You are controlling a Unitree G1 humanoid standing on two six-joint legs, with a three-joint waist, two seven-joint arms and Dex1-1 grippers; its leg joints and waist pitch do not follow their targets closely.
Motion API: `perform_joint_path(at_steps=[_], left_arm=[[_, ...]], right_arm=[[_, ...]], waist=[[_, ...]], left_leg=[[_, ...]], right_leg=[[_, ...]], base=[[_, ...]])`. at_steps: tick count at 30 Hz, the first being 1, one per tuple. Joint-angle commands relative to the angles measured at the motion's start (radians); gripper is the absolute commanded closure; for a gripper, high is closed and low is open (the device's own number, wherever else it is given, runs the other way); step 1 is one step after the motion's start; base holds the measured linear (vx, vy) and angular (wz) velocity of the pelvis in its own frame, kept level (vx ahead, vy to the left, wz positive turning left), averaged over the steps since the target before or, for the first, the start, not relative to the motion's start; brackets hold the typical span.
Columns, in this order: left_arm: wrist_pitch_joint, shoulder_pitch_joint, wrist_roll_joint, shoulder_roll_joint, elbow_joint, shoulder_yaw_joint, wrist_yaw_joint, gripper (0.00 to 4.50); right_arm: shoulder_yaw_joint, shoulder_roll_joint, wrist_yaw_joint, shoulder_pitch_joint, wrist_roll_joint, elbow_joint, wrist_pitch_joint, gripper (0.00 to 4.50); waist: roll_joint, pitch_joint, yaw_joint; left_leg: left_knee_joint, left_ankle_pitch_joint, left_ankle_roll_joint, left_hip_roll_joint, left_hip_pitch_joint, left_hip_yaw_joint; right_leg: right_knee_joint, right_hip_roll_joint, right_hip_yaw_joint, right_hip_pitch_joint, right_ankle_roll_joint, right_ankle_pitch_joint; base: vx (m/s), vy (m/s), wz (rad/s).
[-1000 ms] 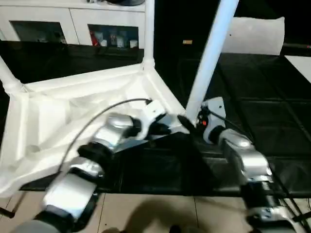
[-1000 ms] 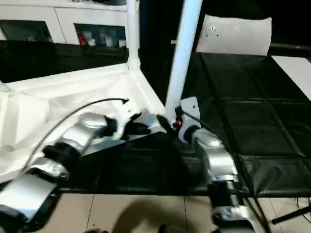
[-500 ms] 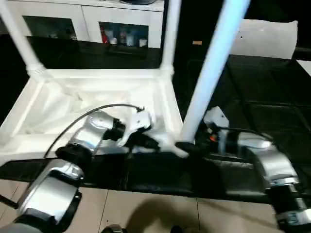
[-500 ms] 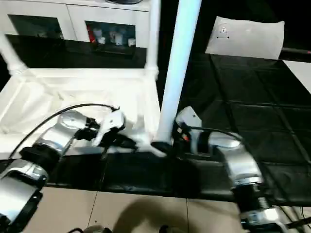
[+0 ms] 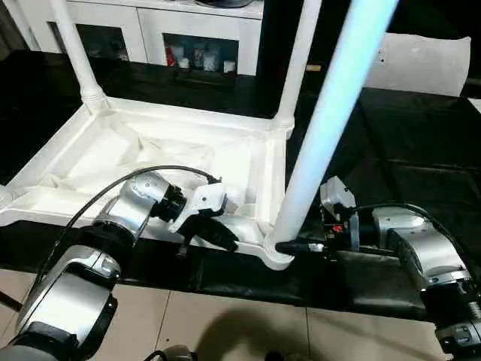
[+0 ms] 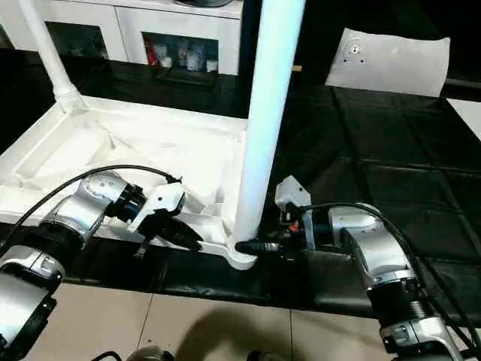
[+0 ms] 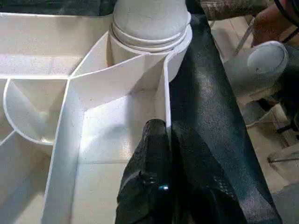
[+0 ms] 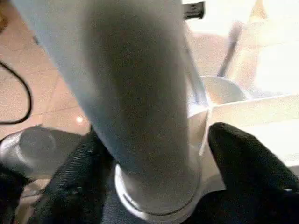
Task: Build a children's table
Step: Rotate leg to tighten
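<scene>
The near leg (image 5: 323, 143) runs out through the top edge of the head views, so its upper end is cut off, and in the right wrist view it stands so close that it blurs and hides most of the tabletop (image 5: 150, 162) behind it. The two far legs (image 5: 75, 53) are likewise cut by the top edge, and the tabletop's near-left corner runs off at the picture's left edge. The left gripper (image 7: 161, 128) seems pinched on the tabletop's rim, though the rim's lower part is hidden behind its black fingers (image 7: 149, 154).
</scene>
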Motion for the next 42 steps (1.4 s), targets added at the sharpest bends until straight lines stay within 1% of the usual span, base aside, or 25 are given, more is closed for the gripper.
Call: perform_joint_path(at_steps=[1,6,10,11,15,16,19,20,21,22,23,25,26,27,28,29,30,31,33,34,35,38,39,40,42], left_arm=[[-0.031,-0.025,0.012,-0.009,-0.015,-0.028,-0.045,4.5],[-0.033,-0.023,0.01,-0.009,-0.017,-0.028,-0.044,4.5],[-0.038,-0.022,0.015,-0.011,-0.012,-0.025,-0.042,4.5],[-0.04,-0.022,0.017,-0.012,-0.011,-0.024,-0.041,4.5],[-0.042,-0.027,0.03,-0.014,0.003,-0.02,-0.011,4.5],[-0.022,-0.032,0.046,-0.018,0.013,-0.019,0.034,4.5],[0.062,-0.054,0.044,-0.06,0.046,0.021,0.175,4.5],[0.086,-0.059,0.035,-0.076,0.049,0.035,0.208,4.5],[0.116,-0.062,0.027,-0.096,0.049,0.048,0.246,4.5],[0.152,-0.064,0.021,-0.118,0.049,0.059,0.29,4.5],[0.19,-0.066,0.016,-0.141,0.049,0.07,0.334,4.5],[0.225,-0.069,0.009,-0.166,0.052,0.083,0.381,4.5],[0.253,-0.076,0.001,-0.197,0.061,0.101,0.445,4.5],[0.272,-0.08,-0.003,-0.224,0.068,0.113,0.498,4.5],[0.288,-0.088,-0.005,-0.263,0.082,0.131,0.58,4.5],[0.291,-0.09,-0.004,-0.27,0.084,0.134,0.594,4.5],[0.305,-0.094,-0.004,-0.304,0.086,0.145,0.651,4.5],[0.31,-0.096,-0.007,-0.316,0.086,0.152,0.673,4.5],[0.336,-0.097,-0.007,-0.354,0.068,0.175,0.751,4.5],[0.354,-0.095,-0.004,-0.376,0.05,0.189,0.801,4.5],[0.361,-0.094,-0.001,-0.384,0.043,0.193,0.815,4.5],[0.375,-0.082,0.004,-0.397,0.017,0.19,0.82,4.5],[0.377,-0.068,0.009,-0.395,0.002,0.181,0.811,4.5],[0.376,-0.064,0.011,-0.393,-0.002,0.177,0.806,4.5],[0.371,-0.061,0.014,-0.389,-0.003,0.174,0.802,4.5]], right_arm=[[0.014,-0.009,0.023,-0.013,0.009,-0.005,0.003,1.43],[0.022,-0.012,0.037,-0.014,0.012,-0.005,0.006,1.86],[0.027,-0.013,0.048,-0.018,0.014,0.0,0.007,2.12],[0.028,-0.013,0.05,-0.019,0.015,0.0,0.007,2.32],[0.034,-0.008,0.049,-0.017,0.018,-0.003,0.011,2.43],[0.034,-0.004,0.042,-0.013,0.018,-0.008,0.015,2.44],[0.033,0.026,-0.06,-0.005,-0.016,-0.006,0.039,2.45],[0.027,0.045,-0.104,-0.004,-0.026,0.001,0.044,2.46],[0.017,0.07,-0.157,0.001,-0.033,0.004,0.047,2.46],[0.005,0.099,-0.217,0.004,-0.039,0.005,0.057,2.47],[-0.008,0.129,-0.275,0.008,-0.041,0.004,0.076,2.49],[-0.02,0.16,-0.333,0.011,-0.044,0.001,0.092,2.5],[-0.04,0.207,-0.416,0.009,-0.046,-0.001,0.114,2.51],[-0.055,0.249,-0.49,0.006,-0.051,-0.002,0.136,2.51],[-0.07,0.305,-0.588,0.0,-0.063,-0.002,0.155,2.51],[-0.073,0.314,-0.605,-0.001,-0.066,-0.002,0.158,2.52],[-0.08,0.362,-0.693,-0.011,-0.086,0.007,0.168,2.53],[-0.085,0.381,-0.732,-0.016,-0.096,0.012,0.172,2.53],[-0.104,0.446,-0.863,-0.031,-0.129,0.026,0.179,2.53],[-0.128,0.488,-0.958,-0.043,-0.147,0.04,0.18,2.53],[-0.134,0.501,-0.985,-0.047,-0.152,0.045,0.179,2.53],[-0.124,0.515,-0.976,-0.051,-0.153,0.044,0.142,2.53],[-0.134,0.529,-0.979,-0.049,-0.147,0.036,0.125,2.19],[-0.137,0.532,-0.982,-0.049,-0.145,0.034,0.124,1.85],[-0.14,0.533,-0.983,-0.048,-0.142,0.031,0.123,1.76]], waist=[[-0.006,-0.064,-0.005],[-0.007,-0.062,-0.003],[-0.008,-0.061,-0.004],[-0.008,-0.06,-0.003],[-0.009,-0.059,-0.003],[-0.007,-0.059,-0.002],[-0.01,-0.057,-0.002],[-0.01,-0.053,-0.004],[-0.011,-0.052,-0.006],[-0.012,-0.053,-0.009],[-0.013,-0.053,-0.012],[-0.013,-0.051,-0.028],[-0.015,-0.05,-0.035],[-0.013,-0.051,-0.037],[-0.011,-0.053,-0.045],[-0.014,-0.053,-0.049],[-0.01,-0.054,-0.053],[-0.006,-0.054,-0.053],[-0.01,-0.057,-0.059],[-0.008,-0.058,-0.062],[-0.007,-0.059,-0.064],[-0.005,-0.061,-0.065],[-0.004,-0.065,-0.065],[-0.004,-0.065,-0.064],[-0.003,-0.067,-0.064]], left_leg=[[-0.069,-0.142,0.076,0.047,0.002,-0.003],[-0.07,-0.153,0.069,0.048,0.003,-0.003],[-0.071,-0.15,0.067,0.048,0.004,-0.003],[-0.071,-0.15,0.069,0.048,0.003,-0.003],[-0.071,-0.156,0.067,0.048,0.003,-0.003],[-0.071,-0.16,0.066,0.047,0.004,-0.003],[-0.072,-0.17,0.058,0.047,0.007,-0.003],[-0.074,-0.196,0.042,0.045,0.009,-0.005],[-0.075,-0.203,0.037,0.044,0.009,-0.006],[-0.076,-0.21,0.031,0.041,0.007,-0.009],[-0.076,-0.209,0.028,0.041,0.007,-0.009],[-0.078,-0.221,0.024,0.039,0.003,-0.014],[-0.078,-0.224,0.025,0.037,0.001,-0.013],[-0.077,-0.226,0.026,0.035,0.005,-0.013],[-0.076,-0.221,0.021,0.036,0.002,-0.015],[-0.076,-0.217,0.02,0.034,-0.001,-0.014],[-0.074,-0.21,0.028,0.032,0.001,-0.013],[-0.075,-0.211,0.029,0.032,0.001,-0.014],[-0.074,-0.208,0.033,0.031,0.002,-0.013],[-0.075,-0.203,0.031,0.031,0.001,-0.014],[-0.075,-0.203,0.029,0.032,0.001,-0.013],[-0.074,-0.187,0.05,0.032,0.001,-0.01],[-0.074,-0.179,0.053,0.032,-0.001,-0.011],[-0.074,-0.17,0.059,0.033,-0.001,-0.009],[-0.073,-0.152,0.067,0.032,-0.002,-0.008]], right_leg=[[-0.057,-0.069,0.063,0.062,-0.199,-0.266],[-0.061,-0.07,0.063,0.06,-0.189,-0.299],[-0.059,-0.07,0.064,0.06,-0.192,-0.287],[-0.059,-0.07,0.063,0.06,-0.194,-0.284],[-0.061,-0.07,0.063,0.06,-0.191,-0.296],[-0.062,-0.07,0.063,0.06,-0.188,-0.305],[-0.067,-0.07,0.064,0.058,-0.177,-0.336],[-0.073,-0.071,0.062,0.055,-0.166,-0.393],[-0.076,-0.073,0.062,0.055,-0.159,-0.414],[-0.081,-0.075,0.06,0.058,-0.141,-0.453],[-0.082,-0.074,0.06,0.057,-0.135,-0.459],[-0.087,-0.072,0.057,0.057,-0.121,-0.486],[-0.09,-0.07,0.057,0.057,-0.109,-0.506],[-0.094,-0.071,0.056,0.054,-0.11,-0.513],[-0.091,-0.073,0.056,0.055,-0.114,-0.507],[-0.093,-0.07,0.056,0.054,-0.11,-0.508],[-0.094,-0.07,0.056,0.055,-0.107,-0.505],[-0.095,-0.07,0.055,0.054,-0.108,-0.504],[-0.095,-0.068,0.056,0.054,-0.109,-0.494],[-0.094,-0.069,0.055,0.055,-0.111,-0.489],[-0.094,-0.069,0.056,0.053,-0.113,-0.483],[-0.09,-0.067,0.059,0.055,-0.128,-0.413],[-0.086,-0.067,0.059,0.059,-0.132,-0.393],[-0.083,-0.066,0.06,0.059,-0.143,-0.363],[-0.078,-0.066,0.061,0.062,-0.157,-0.326]], base=[[0.0,0.0,0.0],[0.0,0.0,0.0],[0.0,0.0,0.0],[0.0,0.0,0.0],[0.0,0.0,0.0],[0.0,0.0,0.0],[0.0,0.0,0.0],[0.0,0.0,0.0],[0.0,0.0,0.0],[0.0,0.0,0.0],[0.0,0.0,0.0],[0.0,0.0,0.0],[0.0,0.0,0.0],[0.0,0.0,0.0],[0.0,0.0,0.0],[0.0,0.0,0.0],[0.0,0.0,0.0],[0.0,0.0,0.0],[0.0,0.0,0.0],[0.0,0.0,0.0],[0.0,0.0,0.0],[0.0,0.0,0.0],[0.0,0.0,0.0],[0.0,0.0,0.0],[0.0,0.0,0.0]])
